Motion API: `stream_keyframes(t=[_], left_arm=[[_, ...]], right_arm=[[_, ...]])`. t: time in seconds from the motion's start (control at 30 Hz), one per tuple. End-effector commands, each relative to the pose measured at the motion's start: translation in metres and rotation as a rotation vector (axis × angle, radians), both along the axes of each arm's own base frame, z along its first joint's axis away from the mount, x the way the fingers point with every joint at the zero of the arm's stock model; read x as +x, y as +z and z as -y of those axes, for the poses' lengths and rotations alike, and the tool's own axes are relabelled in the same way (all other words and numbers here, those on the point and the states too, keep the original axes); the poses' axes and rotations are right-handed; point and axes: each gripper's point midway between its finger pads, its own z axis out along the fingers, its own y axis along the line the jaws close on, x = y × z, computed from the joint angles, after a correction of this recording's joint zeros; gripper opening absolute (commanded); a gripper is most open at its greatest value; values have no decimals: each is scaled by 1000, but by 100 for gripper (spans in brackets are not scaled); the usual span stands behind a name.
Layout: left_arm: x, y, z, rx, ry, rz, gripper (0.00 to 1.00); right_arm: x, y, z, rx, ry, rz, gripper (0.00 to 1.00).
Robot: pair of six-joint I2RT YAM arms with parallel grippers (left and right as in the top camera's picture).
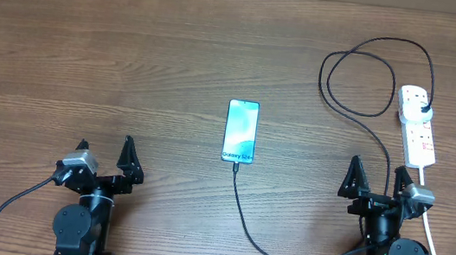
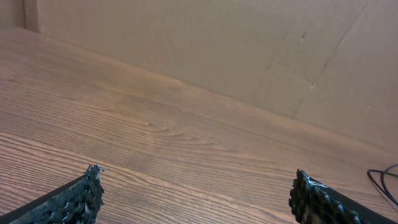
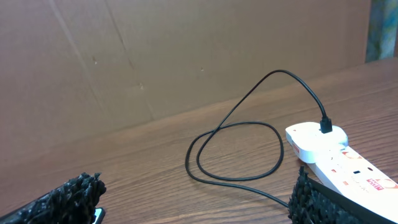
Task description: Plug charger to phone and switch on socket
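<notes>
Mid-table lies the slim blue-screened smartphone (image 1: 240, 132), thin black charger cable (image 1: 243, 221) at its near end. Left gripper (image 1: 106, 144) and right gripper (image 1: 377, 169) gape empty; reaching for the white power strip (image 1: 417, 132), the right might snag that cable and unseat it.

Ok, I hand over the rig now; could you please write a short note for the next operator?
Left hand and right hand: both open, holding nothing, touching none of the job's things.
Phone lies in the middle, screen up; socket is at the far right.
Done: charger is plugged into the socket, and its tip appears seated in the phone's near end.
Left: press the socket switch. Whether it is already on, I cannot tell.
</notes>
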Motion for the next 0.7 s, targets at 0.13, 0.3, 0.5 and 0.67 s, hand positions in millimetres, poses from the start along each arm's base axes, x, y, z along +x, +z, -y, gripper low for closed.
stream_keyframes(t=[0.13,0.3,0.5,0.67], left_arm=[[0,0,0,22,0,2,100],[0,0,0,22,0,2,100],[0,0,0,23,0,2,100],[0,0,0,30,-1,1,100]], right_arm=[[0,-4,0,-8,-1,-4,100],[0,-4,0,-8,-1,-4,100],[0,-4,0,-8,-1,-4,100],[0,-4,0,-8,-1,-4,100]])
